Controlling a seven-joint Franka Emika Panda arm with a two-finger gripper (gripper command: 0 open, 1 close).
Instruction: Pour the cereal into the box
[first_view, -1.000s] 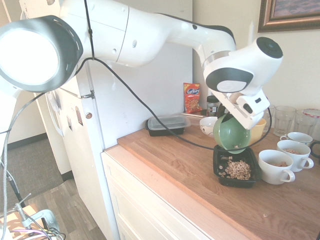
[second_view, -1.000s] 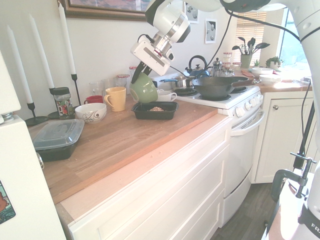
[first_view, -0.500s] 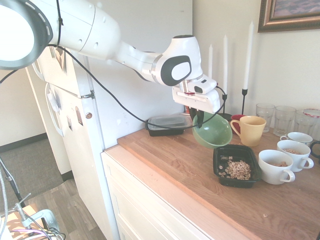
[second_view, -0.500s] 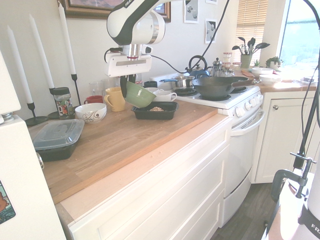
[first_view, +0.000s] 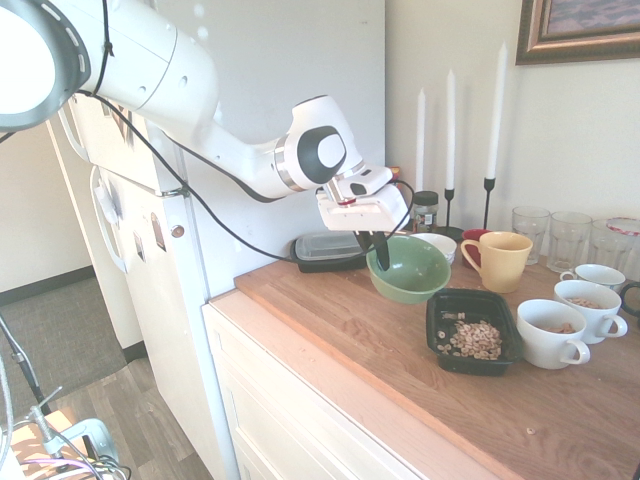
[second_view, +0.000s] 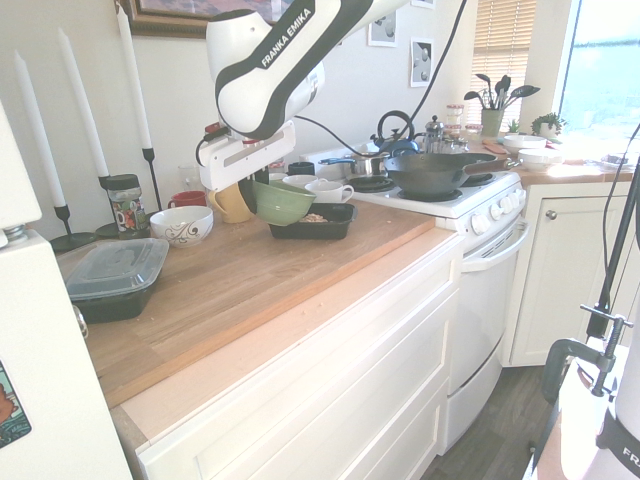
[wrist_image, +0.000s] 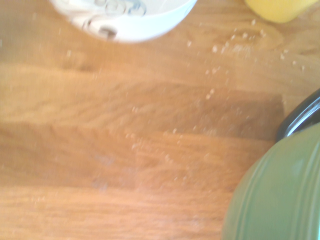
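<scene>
The cereal (first_view: 473, 338) lies as a tan heap inside the box (first_view: 440, 352), a shallow black tray on the wooden counter, also seen as the box (second_view: 340, 224) in the second exterior view. My gripper (first_view: 377, 253) is shut on the rim of a green bowl (first_view: 410, 270), held nearly level just above the counter, to the fridge side of the box. From the other side, the gripper (second_view: 252, 190) and green bowl (second_view: 283, 202) sit just beside the tray. The bowl (wrist_image: 280, 195) fills one corner of the wrist view.
A yellow mug (first_view: 496, 260), white cups (first_view: 550, 333), glasses (first_view: 568, 238) and candles (first_view: 494, 110) stand behind the box. A white patterned bowl (second_view: 181, 225) and a lidded black container (second_view: 115, 278) sit toward the fridge. A stove (second_view: 440, 190) borders the counter's far end.
The arm swung the green bowl away from over the box toward the fridge, lowered it and turned it from tipped to nearly level. The cereal stays in the tray.
</scene>
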